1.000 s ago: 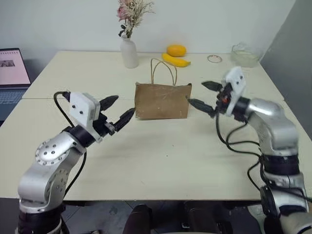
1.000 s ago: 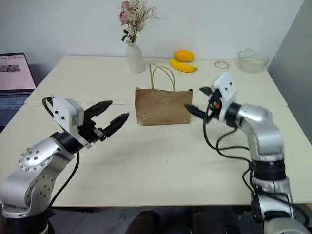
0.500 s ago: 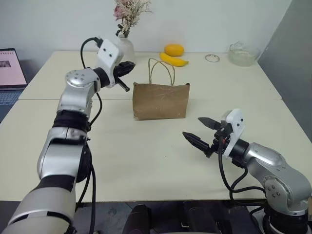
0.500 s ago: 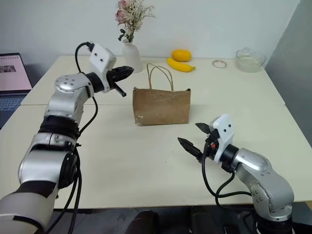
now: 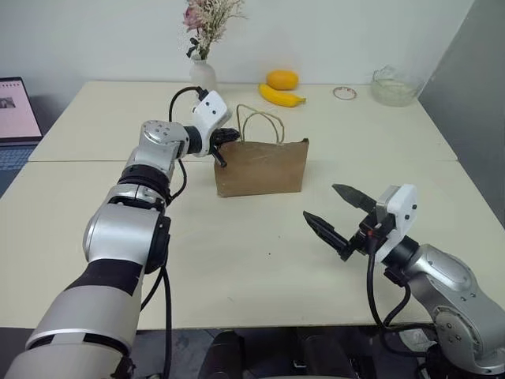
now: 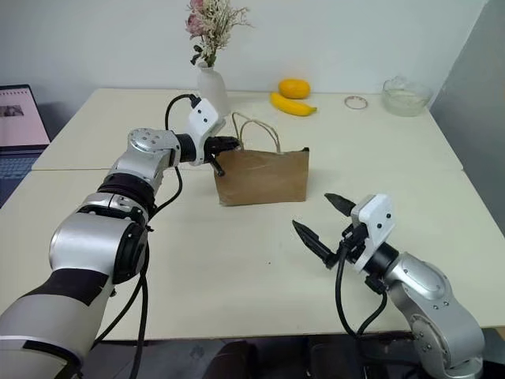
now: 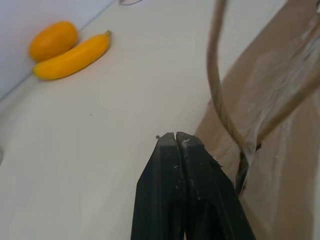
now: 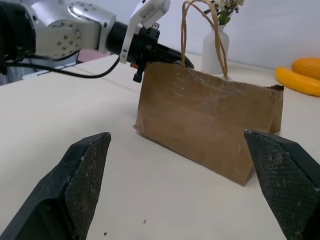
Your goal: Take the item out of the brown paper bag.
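The brown paper bag (image 5: 261,166) hides its own contents. A laptop (image 5: 17,114) is cut off by the picture's edge. The glass dish (image 5: 393,88) at the tabletop's far corner is too small to tell.

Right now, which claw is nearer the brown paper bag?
Left. The left claw is at the brown paper bag's top left corner; the right claw hangs well in front.

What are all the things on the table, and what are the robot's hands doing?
brown paper bag: one, brown, mid-table, upright, loop handles up.
banana: one, yellow, far side behind the bag.
orange fruit: one, touching the banana.
vase: one, white, dried flowers, far side.
glass bowl: one, clear, far right corner.
ring: one, small, beside the bowl.
laptop: one, open, far left.
table: one, cream.
left gripper: shut, at the bag's top left corner.
right gripper: open, near side, right of the bag.
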Robot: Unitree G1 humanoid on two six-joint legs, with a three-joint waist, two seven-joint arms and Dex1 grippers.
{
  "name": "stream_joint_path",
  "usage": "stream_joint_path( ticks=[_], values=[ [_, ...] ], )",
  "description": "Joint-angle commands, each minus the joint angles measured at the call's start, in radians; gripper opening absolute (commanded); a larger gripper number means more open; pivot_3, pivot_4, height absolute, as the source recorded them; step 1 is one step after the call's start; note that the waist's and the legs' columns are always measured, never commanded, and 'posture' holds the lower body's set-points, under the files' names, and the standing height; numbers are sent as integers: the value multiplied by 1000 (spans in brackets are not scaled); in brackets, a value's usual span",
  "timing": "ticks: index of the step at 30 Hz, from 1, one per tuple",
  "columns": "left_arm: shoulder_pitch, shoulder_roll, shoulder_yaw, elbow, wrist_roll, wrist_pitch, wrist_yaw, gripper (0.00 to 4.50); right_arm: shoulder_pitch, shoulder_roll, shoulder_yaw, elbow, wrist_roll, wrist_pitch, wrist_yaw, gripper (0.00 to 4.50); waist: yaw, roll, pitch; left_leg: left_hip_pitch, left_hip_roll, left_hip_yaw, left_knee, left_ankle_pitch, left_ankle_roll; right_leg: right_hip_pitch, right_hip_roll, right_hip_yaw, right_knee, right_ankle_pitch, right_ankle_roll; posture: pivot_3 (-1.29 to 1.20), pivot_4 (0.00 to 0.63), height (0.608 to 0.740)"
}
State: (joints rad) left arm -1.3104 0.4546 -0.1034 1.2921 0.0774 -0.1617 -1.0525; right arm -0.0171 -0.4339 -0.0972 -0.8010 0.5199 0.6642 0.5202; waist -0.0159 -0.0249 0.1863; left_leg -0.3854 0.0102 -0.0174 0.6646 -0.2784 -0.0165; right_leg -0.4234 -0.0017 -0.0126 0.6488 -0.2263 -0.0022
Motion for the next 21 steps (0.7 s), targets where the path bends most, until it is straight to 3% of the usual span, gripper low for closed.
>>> stream_joint_path(
  ticks=[1, 6, 12, 17, 21],
  values=[
    [-15, 24, 16, -77, -32, -24, -180, 26, 5, -36, -36, -42, 59, -2, 20, 4500, -1, 0, 0, 1, 0, 0, 0, 0, 0, 0, 0, 0, 0, 0, 0, 0, 150, 740],
    [85, 38, -4, -239, -65, 16, -391, 26, 17, -96, -60, -27, 100, -4, 43, 4500, -1, 0, 0, 1, 1, 0, 0, 0, 0, 1, 0, 1, 0, 0, 0, 0, 150, 740],
    [342, 120, -48, -702, -139, 225, -543, 26, 16, -155, -80, 2, 137, -15, 81, 4500, -13, 0, 0, 2, 3, -1, 0, 0, 0, 1, 0, 3, 1, 0, 0, 0, 150, 740],
    [501, 171, -48, -966, -182, 357, -512, 26, 12, -176, -71, 26, 147, -29, 105, 4500, -11, 0, 0, 4, 3, -5, 1, 0, 0, 2, 0, 3, 5, 0, 0, 0, 150, 740],
    [544, 183, -19, -1094, -216, 423, -455, 26, 11, -203, -73, 42, 145, -40, 135, 4500, -9, 0, 0, 4, 2, -5, 5, 0, 0, 2, 0, 2, 10, 0, 0, 0, 150, 740]
  ],
)
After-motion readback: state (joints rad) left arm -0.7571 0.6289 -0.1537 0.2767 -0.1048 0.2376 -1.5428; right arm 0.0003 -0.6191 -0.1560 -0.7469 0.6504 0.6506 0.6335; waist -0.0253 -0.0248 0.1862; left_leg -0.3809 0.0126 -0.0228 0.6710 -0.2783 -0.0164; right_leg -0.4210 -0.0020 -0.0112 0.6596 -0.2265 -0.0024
